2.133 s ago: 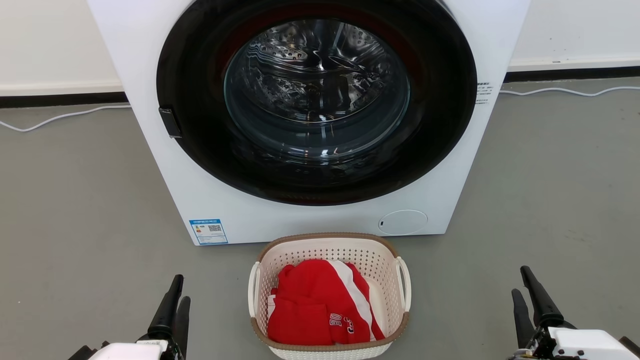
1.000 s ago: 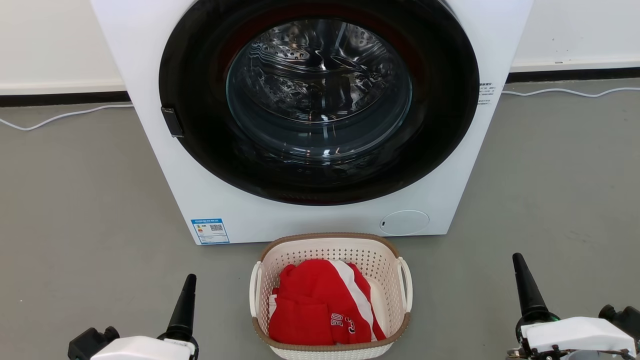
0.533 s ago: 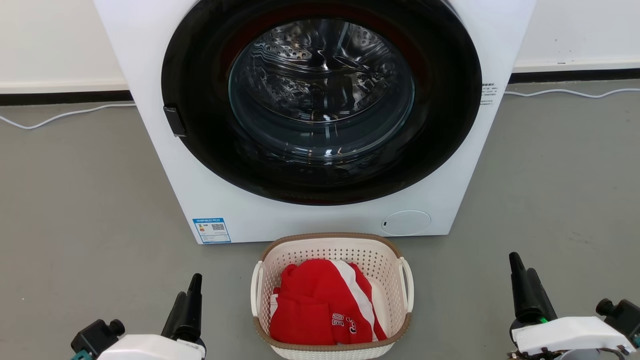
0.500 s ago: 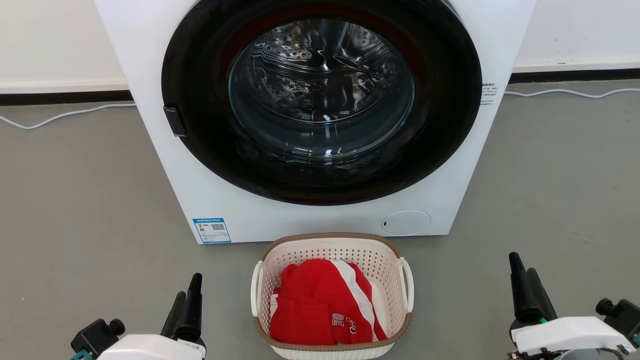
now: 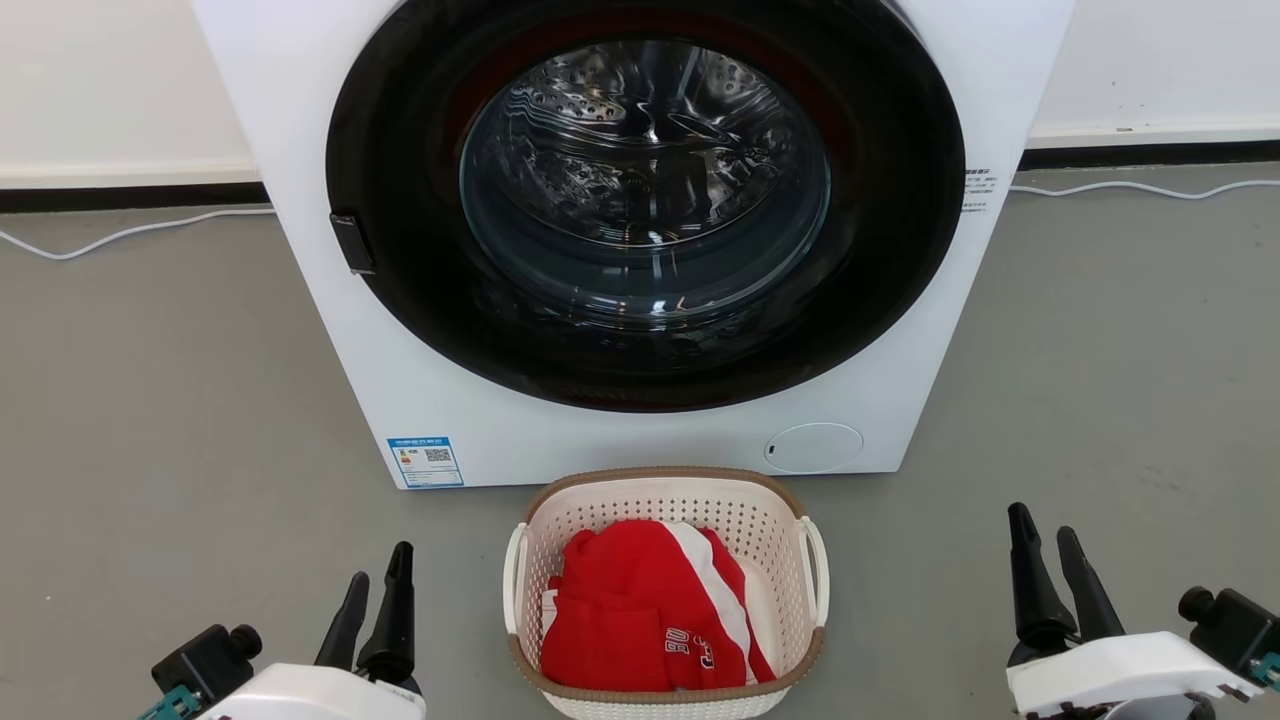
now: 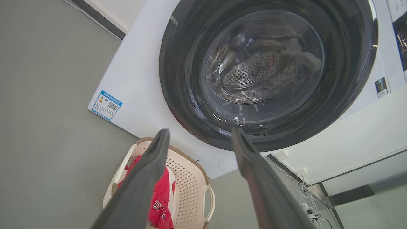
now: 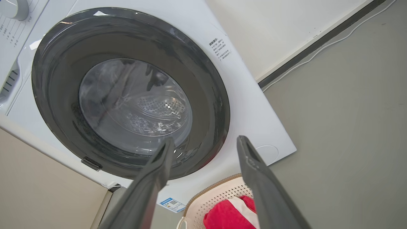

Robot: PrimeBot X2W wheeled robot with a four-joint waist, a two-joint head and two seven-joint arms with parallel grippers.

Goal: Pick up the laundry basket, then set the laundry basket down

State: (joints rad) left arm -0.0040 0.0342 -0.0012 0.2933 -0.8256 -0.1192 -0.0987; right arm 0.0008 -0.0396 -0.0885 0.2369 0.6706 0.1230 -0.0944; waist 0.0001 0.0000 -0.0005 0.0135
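Observation:
The laundry basket (image 5: 775, 545), cream-white and perforated with a brown rim and white side loop handles, stands on the grey floor just before the washing machine, with a red and white garment (image 5: 640, 610) inside. It also appears in the left wrist view (image 6: 190, 187) and the right wrist view (image 7: 219, 194). My left gripper (image 5: 378, 565) is at the lower left, open and empty, well apart from the basket's left handle. At the lower right my right gripper (image 5: 1043, 525) hangs open and empty, farther from the right handle. Both point towards the machine.
A white front-loading washing machine (image 5: 880, 400) with a dark round door (image 5: 645, 190) rises right behind the basket. White cables (image 5: 120, 235) run along the wall's dark skirting on both sides. Grey floor (image 5: 1100, 380) spreads left and right of the basket.
Both grippers have turned at the wrist, so their two fingers now show side by side. The left gripper has barely moved sideways. The basket has not moved.

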